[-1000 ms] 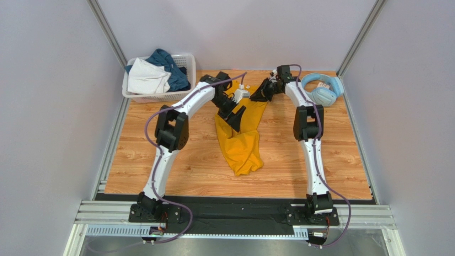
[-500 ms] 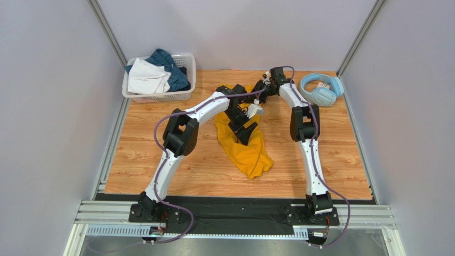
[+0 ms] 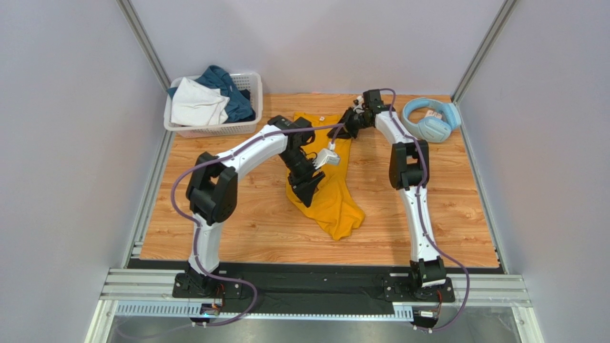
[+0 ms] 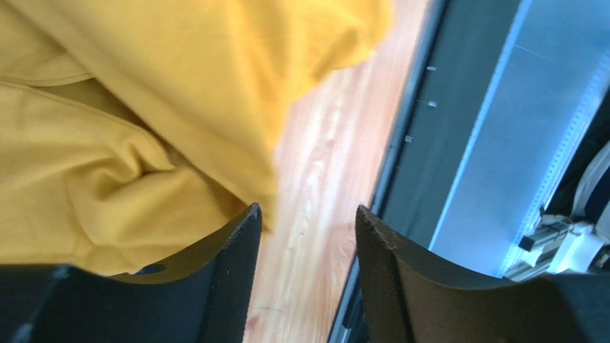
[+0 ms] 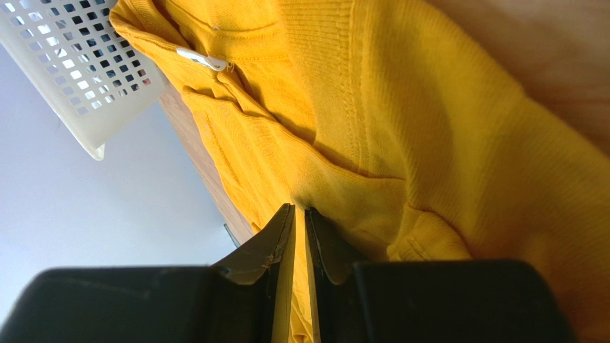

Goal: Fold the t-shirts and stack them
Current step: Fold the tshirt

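Mustard-yellow cloth t-shirt (image 3: 329, 200): we see it bunched lengthwise mid-desk, collar towards the far edge.
White plastic lattice basket (image 3: 215, 131): far left corner of the wooden desk (image 3: 215, 214); it holds a white garment (image 3: 197, 103) and a dark teal-blue garment (image 3: 233, 96), heaped above the rim.
Right gripper (image 5: 299, 211): pinched narrow on a fold of the yellow shirt.
Left gripper (image 4: 308, 214): jaws partly apart at the shirt's edge, bare wood between them.
Open room: bare wood either side of the shirt; light-blue headphones (image 3: 429, 120) in the far right corner.

No legible text anywhere
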Controlling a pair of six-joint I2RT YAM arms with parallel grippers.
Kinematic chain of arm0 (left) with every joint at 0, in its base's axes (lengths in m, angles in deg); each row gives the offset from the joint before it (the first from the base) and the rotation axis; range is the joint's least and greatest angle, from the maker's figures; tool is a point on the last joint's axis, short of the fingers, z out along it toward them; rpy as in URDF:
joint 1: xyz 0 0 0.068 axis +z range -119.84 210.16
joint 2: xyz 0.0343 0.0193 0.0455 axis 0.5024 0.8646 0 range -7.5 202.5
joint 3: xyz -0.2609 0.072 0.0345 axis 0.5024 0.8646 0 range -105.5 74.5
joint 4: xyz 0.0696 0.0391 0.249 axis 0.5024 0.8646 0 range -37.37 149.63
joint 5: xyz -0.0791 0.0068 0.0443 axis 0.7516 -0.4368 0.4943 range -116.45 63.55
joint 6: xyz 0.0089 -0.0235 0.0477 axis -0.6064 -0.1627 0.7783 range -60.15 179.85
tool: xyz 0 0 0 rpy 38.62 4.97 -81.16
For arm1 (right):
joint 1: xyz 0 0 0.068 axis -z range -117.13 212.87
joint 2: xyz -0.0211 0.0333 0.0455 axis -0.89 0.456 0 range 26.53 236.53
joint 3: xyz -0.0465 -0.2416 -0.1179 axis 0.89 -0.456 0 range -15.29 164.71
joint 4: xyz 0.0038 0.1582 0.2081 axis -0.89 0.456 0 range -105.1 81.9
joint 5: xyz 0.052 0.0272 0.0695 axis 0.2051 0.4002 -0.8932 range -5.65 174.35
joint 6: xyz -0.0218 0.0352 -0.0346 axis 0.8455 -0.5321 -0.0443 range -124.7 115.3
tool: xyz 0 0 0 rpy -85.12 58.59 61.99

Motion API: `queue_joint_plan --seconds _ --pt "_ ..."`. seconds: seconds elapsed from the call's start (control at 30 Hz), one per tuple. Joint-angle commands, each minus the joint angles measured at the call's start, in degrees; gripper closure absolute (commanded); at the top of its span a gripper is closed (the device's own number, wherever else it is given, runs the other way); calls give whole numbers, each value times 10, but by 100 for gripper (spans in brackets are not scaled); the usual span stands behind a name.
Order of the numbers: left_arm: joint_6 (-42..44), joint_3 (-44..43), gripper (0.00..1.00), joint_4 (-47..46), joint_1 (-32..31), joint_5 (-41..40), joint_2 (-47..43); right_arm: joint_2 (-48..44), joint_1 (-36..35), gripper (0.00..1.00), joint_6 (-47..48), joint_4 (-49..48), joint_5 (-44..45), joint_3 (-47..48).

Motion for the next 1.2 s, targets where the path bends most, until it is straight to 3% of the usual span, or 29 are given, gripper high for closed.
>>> queue_joint_plan --seconds 0.0,0.1,0.13,0.17,0.2,0.3,0.47,0.57,0.93,1.17 --pt "98 -28 44 120 -1 84 -83 -1 13 82 2 28 58 24" --pt "131 -49 43 179 -1 110 -85 0 16 82 -3 27 57 28" --pt "111 -46 37 163 0 97 -87 0 15 82 -5 26 57 27" --pt "82 -24 1 129 0 84 -97 -2 13 82 -5 25 55 26" --pt "24 -9 0 42 0 66 -104 -2 13 82 -6 25 55 23" --pt "-13 3 0 -51 0 27 -89 -5 9 82 -3 26 55 12" --pt "-36 -126 0 -22 -15 21 55 -8 7 83 0 26 58 -1" --pt "-43 -161 0 -31 -33 0 95 -11 4 83 1 26 57 -3" --pt "-63 -218 1 -61 -43 -11 138 -10 0 84 2 22 51 -6" --pt "-53 -202 35 -65 -46 6 129 -8 -2 87 0 21 49 -8"
